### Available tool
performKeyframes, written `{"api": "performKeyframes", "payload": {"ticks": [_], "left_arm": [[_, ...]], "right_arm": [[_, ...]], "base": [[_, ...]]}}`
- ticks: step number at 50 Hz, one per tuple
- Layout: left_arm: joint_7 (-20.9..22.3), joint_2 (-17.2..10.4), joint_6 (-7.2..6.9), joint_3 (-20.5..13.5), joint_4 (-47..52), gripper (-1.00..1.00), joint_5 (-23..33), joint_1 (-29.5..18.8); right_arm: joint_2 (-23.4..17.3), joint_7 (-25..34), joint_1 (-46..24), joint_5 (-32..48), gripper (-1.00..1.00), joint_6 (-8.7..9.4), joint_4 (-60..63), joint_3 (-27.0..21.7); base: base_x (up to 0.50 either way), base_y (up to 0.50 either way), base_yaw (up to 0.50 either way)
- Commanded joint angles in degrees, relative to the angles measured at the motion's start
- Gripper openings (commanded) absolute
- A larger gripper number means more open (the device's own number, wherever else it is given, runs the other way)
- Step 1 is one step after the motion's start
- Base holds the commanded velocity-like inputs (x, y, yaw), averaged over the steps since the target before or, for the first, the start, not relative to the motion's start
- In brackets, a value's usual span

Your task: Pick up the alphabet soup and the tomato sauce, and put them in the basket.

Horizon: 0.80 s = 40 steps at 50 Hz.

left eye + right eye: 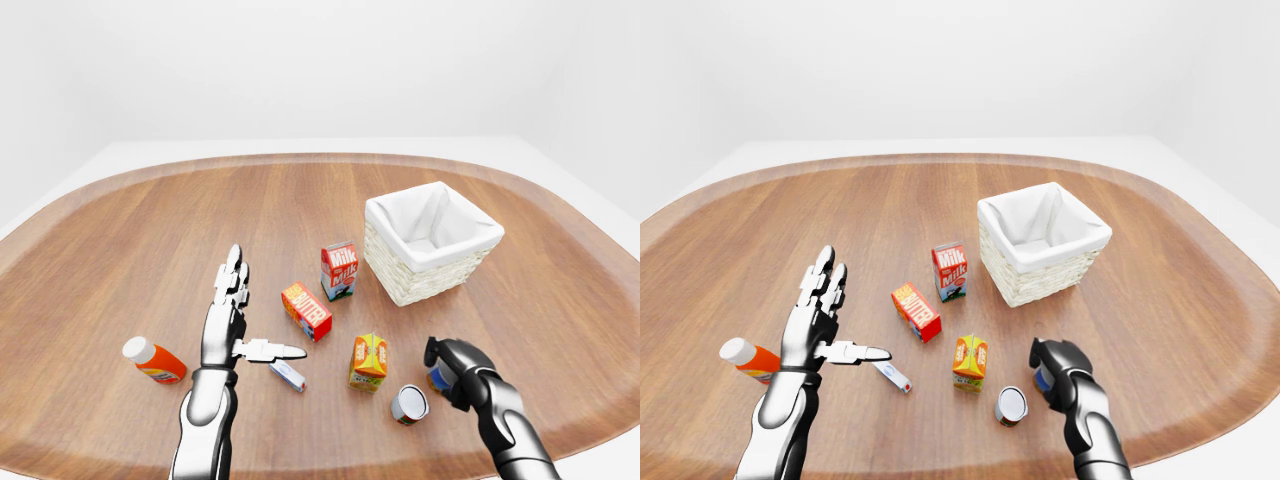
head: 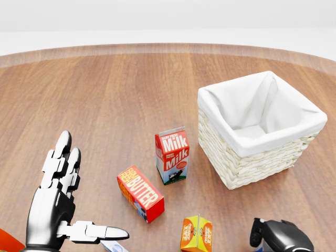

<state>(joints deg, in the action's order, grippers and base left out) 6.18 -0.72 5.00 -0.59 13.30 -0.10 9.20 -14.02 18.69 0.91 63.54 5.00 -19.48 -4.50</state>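
So far nothing's in the basket (image 1: pixel 430 262) — white liner looks empty in all 3 views, so both cans are left to do. R hand (image 1: pixel 455 367) is low at the bottom right of the left-eye view, fingers curled over a can w/ a blue label (image 1: pixel 1039 378) that stands upright on the table (image 1: pixel 150 240); only a sliver of it shows past the dark fingers, so can't read the label & can't say for sure the grip is closed round it, tho it looks like a grasp being made. Prob one of the two targets — which one, can't tell. A 2nd can (image 1: pixel 409 404) stands upright just beside that hand, lid end facing the cam, near the orange juice carton (image 1: pixel 369 361); likely the other target, untouched. L hand (image 1: pixel 230 318) is spread wide, fingers straight up, thumb out sideways, holding nothing, hovering between the ketchup bottle (image 1: pixel 154 361) & the butter box (image 1: pixel 307 311). Milk carton (image 1: pixel 339 270) stands close to the basket's left side, a small tube (image 1: pixel 288 375) lies under the L thumb. Judgement: early stage, 1st pick under way, then lift, carry up-left to basket, drop, repeat for can no. 2.
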Motion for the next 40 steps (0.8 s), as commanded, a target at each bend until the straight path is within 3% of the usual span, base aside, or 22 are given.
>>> {"api": "performKeyframes", "payload": {"ticks": [1, 8, 22, 40], "left_arm": [[-1.6, 0.3, 0.0, -0.6, -0.2, 1.0, 1.2, -0.6], [-1.6, 0.3, 0.0, -0.6, -0.2, 1.0, 1.2, -0.6], [-1.6, 0.3, 0.0, -0.6, -0.2, 1.0, 1.2, -0.6], [-1.6, 0.3, 0.0, -0.6, -0.2, 1.0, 1.2, -0.6]], "right_arm": [[0.2, 0.2, 1.0, -1.3, -1.0, 0.0, -0.1, 0.3], [0.3, 0.7, 1.2, -1.2, -1.0, 0.0, 1.0, 0.3], [3.5, 5.9, 7.5, 0.7, -1.0, 0.0, 18.4, -1.0], [6.5, 10.6, 13.5, 5.0, -1.0, 0.0, 30.0, -1.9]], "base": [[0.0, 0.0, 0.0], [0.0, 0.0, 0.0], [0.0, 0.0, 0.0], [0.0, 0.0, 0.0]]}}
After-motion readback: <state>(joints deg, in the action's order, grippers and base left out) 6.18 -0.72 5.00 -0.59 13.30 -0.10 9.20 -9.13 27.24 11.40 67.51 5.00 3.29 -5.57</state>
